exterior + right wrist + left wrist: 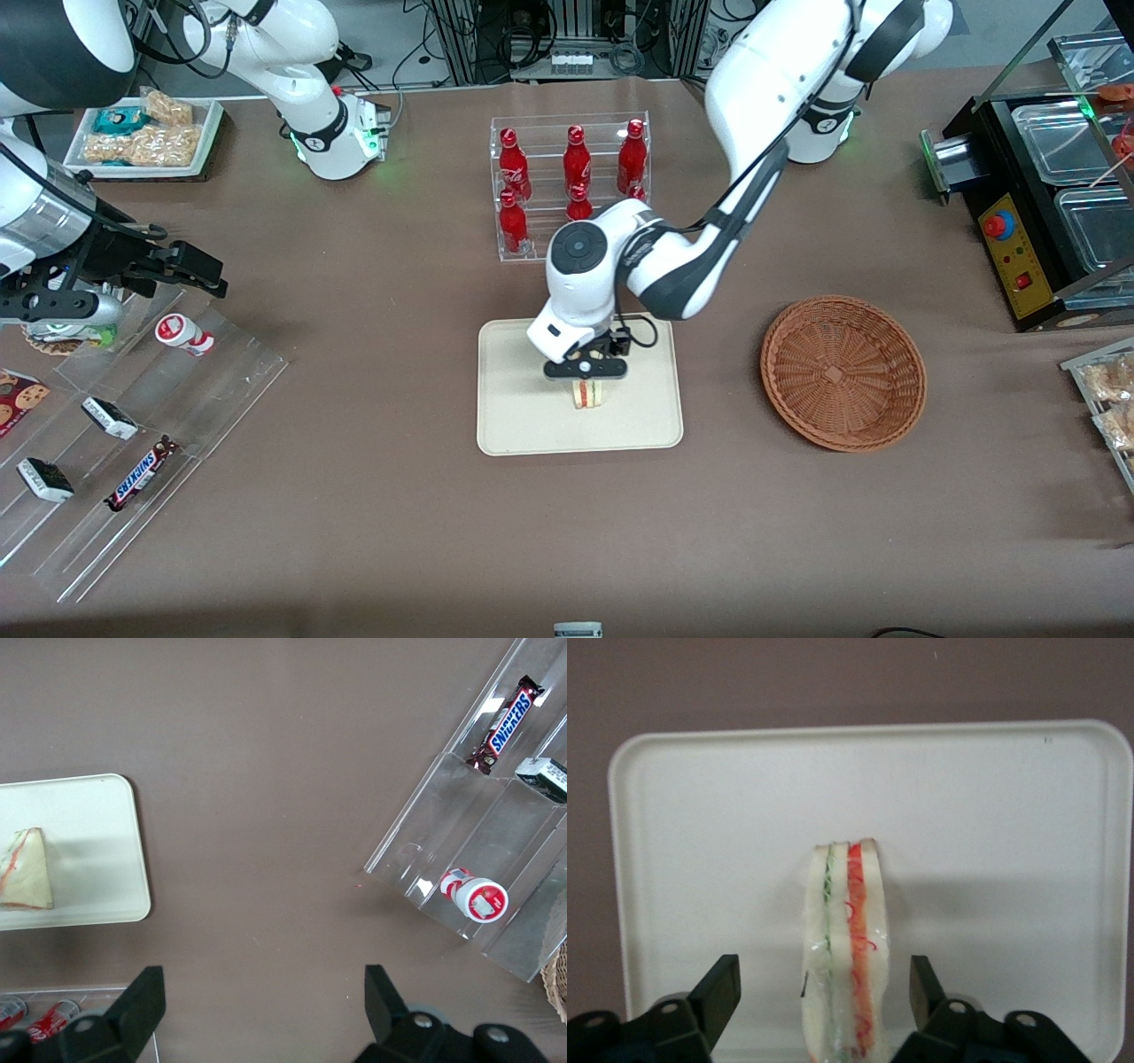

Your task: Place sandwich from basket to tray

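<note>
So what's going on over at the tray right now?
The left arm's gripper is right above the cream tray, fingers open on either side of the sandwich with a gap on each side, so it is not gripping it. The sandwich stands on its edge on the tray, filling layers facing up. The wicker basket, toward the working arm's end of the table, has nothing in it. The placement looks done; backing the arm away would be the likely next move.

Left arm (780, 80): glossy white shells, dark grey joint bands, round grey cap on wrist, thin black cable looped beside it. Tool (586, 383) over the tray: black, two blunt fingers (718, 992), spread apart.
</note>
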`<state>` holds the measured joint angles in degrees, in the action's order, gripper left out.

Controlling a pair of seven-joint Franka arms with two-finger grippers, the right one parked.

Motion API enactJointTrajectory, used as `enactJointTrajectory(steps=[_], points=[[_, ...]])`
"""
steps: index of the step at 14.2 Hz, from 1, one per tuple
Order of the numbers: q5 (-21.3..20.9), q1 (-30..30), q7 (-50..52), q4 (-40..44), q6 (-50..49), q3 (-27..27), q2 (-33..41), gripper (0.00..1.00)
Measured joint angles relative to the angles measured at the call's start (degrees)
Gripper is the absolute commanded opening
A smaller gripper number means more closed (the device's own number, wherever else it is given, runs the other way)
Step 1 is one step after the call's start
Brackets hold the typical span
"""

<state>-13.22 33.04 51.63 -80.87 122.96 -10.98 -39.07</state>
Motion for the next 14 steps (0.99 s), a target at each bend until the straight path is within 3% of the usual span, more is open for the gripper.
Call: enactJointTrajectory(steps=[3, 8, 11, 14], points=[[3.06, -6.88, 1.85, 0.43, -6.95, 0.25, 8.36, 1.0], [3.67, -21.51, -0.35, -2.21, -25.31, 0.57, 23.63, 1.0], [6.41, -29.04, -13.52, -11.0, -27.41, 1.11, 32.37, 1.0], [11.36, -30.07, -29.24, -18.18, -28.1, 7.99, 38.96, 1.0]])
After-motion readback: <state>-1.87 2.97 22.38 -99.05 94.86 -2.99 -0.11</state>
